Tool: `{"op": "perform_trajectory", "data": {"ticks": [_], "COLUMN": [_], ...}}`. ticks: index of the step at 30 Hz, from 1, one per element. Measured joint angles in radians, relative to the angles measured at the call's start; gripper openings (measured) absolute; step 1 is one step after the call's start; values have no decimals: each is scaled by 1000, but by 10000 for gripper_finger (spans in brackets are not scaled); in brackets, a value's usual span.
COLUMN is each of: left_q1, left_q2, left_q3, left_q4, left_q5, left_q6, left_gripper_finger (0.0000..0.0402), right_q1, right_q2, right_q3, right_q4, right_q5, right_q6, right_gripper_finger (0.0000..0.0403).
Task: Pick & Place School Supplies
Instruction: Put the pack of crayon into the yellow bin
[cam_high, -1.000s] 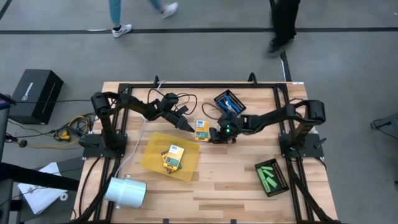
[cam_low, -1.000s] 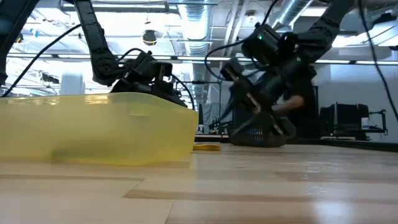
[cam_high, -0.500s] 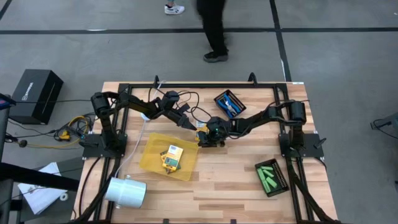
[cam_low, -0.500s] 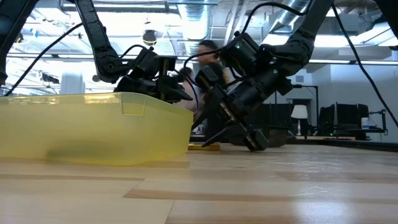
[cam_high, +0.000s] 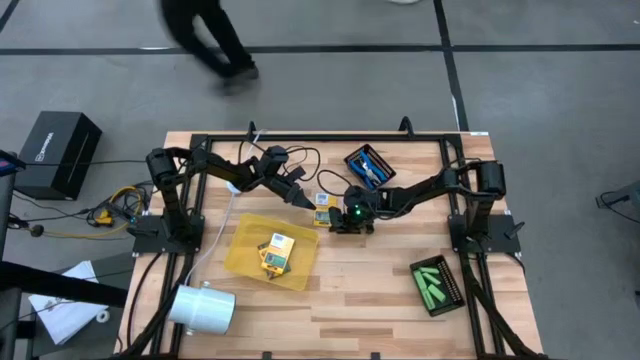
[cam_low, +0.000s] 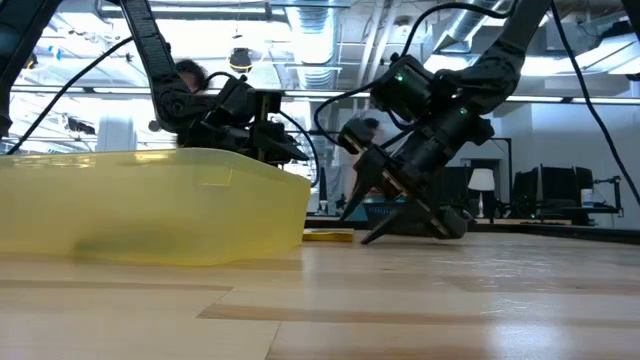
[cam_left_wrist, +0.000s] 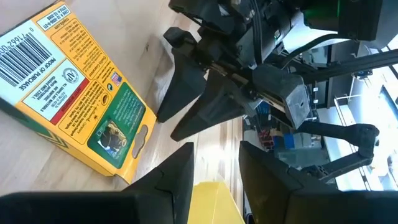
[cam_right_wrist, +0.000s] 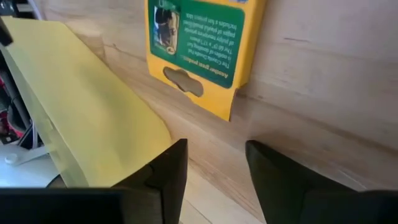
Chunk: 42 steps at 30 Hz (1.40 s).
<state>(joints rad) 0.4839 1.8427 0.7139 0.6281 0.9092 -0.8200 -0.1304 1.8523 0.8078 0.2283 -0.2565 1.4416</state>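
A yellow-and-green crayon box (cam_high: 322, 207) lies flat on the table between both grippers; it shows in the left wrist view (cam_left_wrist: 68, 87) and the right wrist view (cam_right_wrist: 199, 43). My left gripper (cam_high: 305, 203) (cam_left_wrist: 214, 168) is open, just left of the box. My right gripper (cam_high: 334, 222) (cam_right_wrist: 214, 162) is open, tipped down, its fingertips just short of the box's hang-tab end. A second crayon box (cam_high: 277, 251) lies in the yellow tray (cam_high: 250, 262). Blue-handled scissors (cam_high: 368, 167) sit in one black mesh tray, green sticks (cam_high: 436, 284) in another.
The yellow tray's wall (cam_low: 150, 205) stands right beside the loose box, toward the near-left. A white cylinder (cam_high: 200, 307) lies at the near-left corner. Black frame rails run along the table's left, right and far edges. A person walks on the floor beyond the table.
My right gripper has moved toward the table's left and dipped low to the table beside the loose crayon box, then eased back slightly. The box has stayed where it was. A person has walked across the floor beyond the table.
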Motion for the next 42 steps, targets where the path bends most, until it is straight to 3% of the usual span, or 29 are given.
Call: {"op": "perform_trajectory", "data": {"ticks": [9, 26, 42], "left_q1": [0, 0, 0], "left_q2": [0, -1, -1], "left_q3": [0, -1, -1], "left_q4": [0, 2, 2], "left_q5": [3, 5, 4], "left_q6": [0, 0, 0], "left_gripper_finger": [121, 121, 121], "right_q1": [-59, 4, -37], "right_q2": [2, -2, 2], "right_q3": [-2, -24, -19], "right_q4": [43, 55, 106], "right_q5": [79, 69, 100], "right_q6": [1, 74, 70], "right_gripper_finger": [149, 161, 155]}}
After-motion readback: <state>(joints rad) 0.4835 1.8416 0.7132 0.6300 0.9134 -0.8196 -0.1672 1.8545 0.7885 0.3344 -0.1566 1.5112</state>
